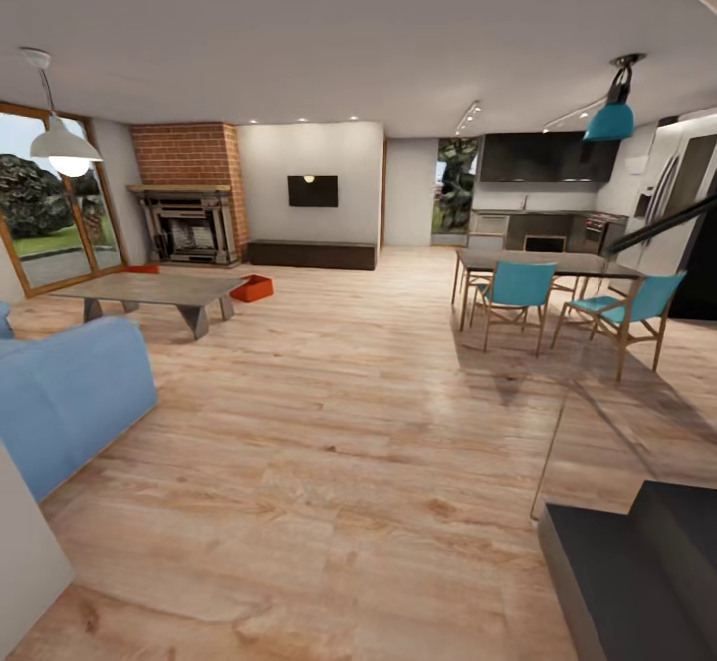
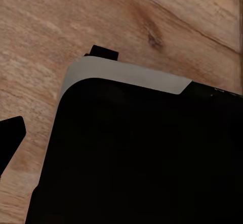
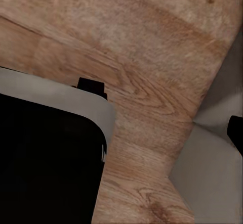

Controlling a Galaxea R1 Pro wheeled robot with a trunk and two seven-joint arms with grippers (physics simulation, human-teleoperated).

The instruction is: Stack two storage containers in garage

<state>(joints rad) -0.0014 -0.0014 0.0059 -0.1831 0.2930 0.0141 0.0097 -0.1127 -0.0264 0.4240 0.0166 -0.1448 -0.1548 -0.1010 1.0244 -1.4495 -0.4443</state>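
An open-plan living room with a light wood plank floor [image 1: 329,422], seen from the robot's head. At far left, a white pendant lamp [image 1: 64,148] hangs before a large window, with a blue sofa [image 1: 65,397] below in the foreground. Beyond it stands a low grey table [image 1: 149,290] in front of a brick fireplace [image 1: 189,193]. One red-orange storage container [image 1: 252,288] sits on the floor just beside the table's right end; a second container [image 1: 142,268] peeks out behind the table, near the hearth. Centre: a wall-mounted television [image 1: 313,191]. At right, a dining table with teal chairs [image 1: 518,293], and a kitchen behind. Both wrist views look down on plank flooring and the robot's dark base [image 2: 142,158]; I cannot tell whether either gripper is wide or narrow.
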